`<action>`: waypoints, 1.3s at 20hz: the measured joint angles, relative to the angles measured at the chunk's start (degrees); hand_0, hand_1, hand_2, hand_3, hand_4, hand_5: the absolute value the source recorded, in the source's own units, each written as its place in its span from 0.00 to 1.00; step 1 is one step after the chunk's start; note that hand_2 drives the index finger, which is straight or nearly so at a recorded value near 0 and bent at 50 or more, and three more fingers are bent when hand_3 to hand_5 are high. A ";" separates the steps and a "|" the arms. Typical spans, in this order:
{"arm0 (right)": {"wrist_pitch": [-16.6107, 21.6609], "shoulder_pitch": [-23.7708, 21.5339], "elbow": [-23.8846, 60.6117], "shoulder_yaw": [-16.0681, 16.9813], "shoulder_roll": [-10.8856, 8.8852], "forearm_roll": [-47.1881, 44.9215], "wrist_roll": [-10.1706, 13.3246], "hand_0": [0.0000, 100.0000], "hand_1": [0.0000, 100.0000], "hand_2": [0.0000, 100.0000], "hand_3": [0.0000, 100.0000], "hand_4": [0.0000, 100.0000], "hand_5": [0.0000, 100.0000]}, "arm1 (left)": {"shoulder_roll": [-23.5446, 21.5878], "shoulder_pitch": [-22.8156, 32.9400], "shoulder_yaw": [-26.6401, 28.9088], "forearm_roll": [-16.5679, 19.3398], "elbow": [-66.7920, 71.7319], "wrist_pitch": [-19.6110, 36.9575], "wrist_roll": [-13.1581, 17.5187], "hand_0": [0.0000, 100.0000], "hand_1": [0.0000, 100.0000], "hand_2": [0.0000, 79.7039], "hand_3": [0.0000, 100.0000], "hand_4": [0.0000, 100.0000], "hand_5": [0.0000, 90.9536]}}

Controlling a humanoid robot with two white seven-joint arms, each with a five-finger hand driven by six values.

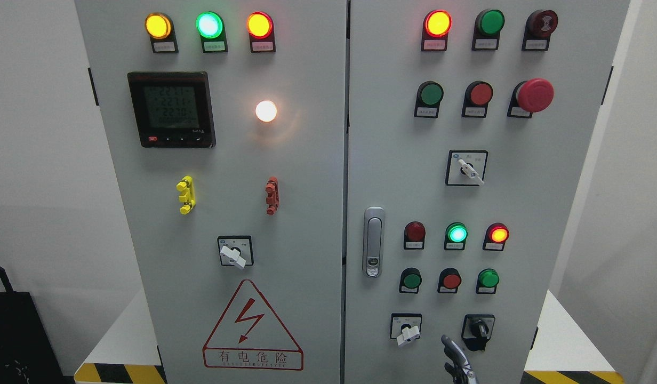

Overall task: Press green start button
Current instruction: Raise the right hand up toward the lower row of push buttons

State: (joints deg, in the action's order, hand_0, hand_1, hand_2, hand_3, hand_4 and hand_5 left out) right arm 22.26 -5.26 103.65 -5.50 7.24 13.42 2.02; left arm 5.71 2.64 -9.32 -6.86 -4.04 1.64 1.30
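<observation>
The left door point(307, 176) of the cabinet carries only lamps, a meter point(171, 109), a selector, a yellow and a red fitting and a warning sign, all left of the door handle point(374, 242), and nothing there looks like a start button. Every candidate lies to the right of that handle.

Just right of it and a little below sits the left green button point(411, 279). Further right in the same row come a red button point(450, 280) and then the right green button point(488, 278). An upper green button point(431, 94) sits well above the handle, far from any hand. The labels are too small to read, so I cannot tell which green one is the start button.

The right hand point(459, 362) comes up from the bottom edge, below and to the right of the handle, between a white selector point(408, 332) and a black rotary switch point(478, 328). Only its upper part shows: the fingers point(451, 346) are extended upward, loosely open and holding nothing, and not yet touching the panel as far as I can see. The left hand is not in view.

The hand stands almost straight under the red button, so both lower green buttons lie above it, one up and to the left, the other up and to the right. The move would likely be a short rise with a small sideways shift, steering clear of the red one.
</observation>
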 measured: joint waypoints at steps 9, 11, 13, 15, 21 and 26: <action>0.48 3.25 0.05 2.91 0.09 19.22 3.08 0.41 0.32 0.00 0.50 0.51 0.42 | 0.00 0.00 0.00 0.00 0.00 0.00 0.00 0.12 0.56 0.00 0.00 0.00 0.00; 0.48 3.85 0.09 3.33 0.10 23.06 3.55 0.42 0.31 0.00 0.52 0.52 0.45 | 0.00 0.00 0.00 0.00 0.00 0.00 0.00 0.12 0.56 0.00 0.00 0.00 0.00; 0.48 4.28 0.11 3.70 0.12 26.77 4.32 0.46 0.31 0.00 0.53 0.55 0.49 | 0.00 0.00 0.00 0.00 0.00 0.00 0.00 0.12 0.56 0.00 0.00 0.00 0.00; 0.48 4.56 0.12 4.01 0.12 30.35 5.18 0.49 0.31 0.00 0.55 0.56 0.53 | 0.00 0.00 0.00 0.00 0.00 0.00 0.00 0.12 0.56 0.00 0.00 0.00 0.00; 0.26 5.18 0.12 4.65 0.17 39.73 7.63 0.54 0.30 0.00 0.64 0.63 0.62 | 0.00 -0.01 0.00 0.00 0.00 0.00 0.00 0.12 0.56 0.00 0.00 0.00 0.00; 0.02 7.15 0.01 5.53 0.20 44.98 8.23 0.55 0.30 0.00 0.64 0.64 0.64 | 0.00 -0.01 0.00 0.00 0.00 0.00 0.00 0.12 0.56 0.00 0.00 0.00 0.00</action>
State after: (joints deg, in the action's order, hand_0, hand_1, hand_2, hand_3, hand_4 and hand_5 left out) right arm 22.28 1.89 103.65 0.03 7.44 58.40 10.25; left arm 5.71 2.64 -9.32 -6.85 -4.04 1.64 1.30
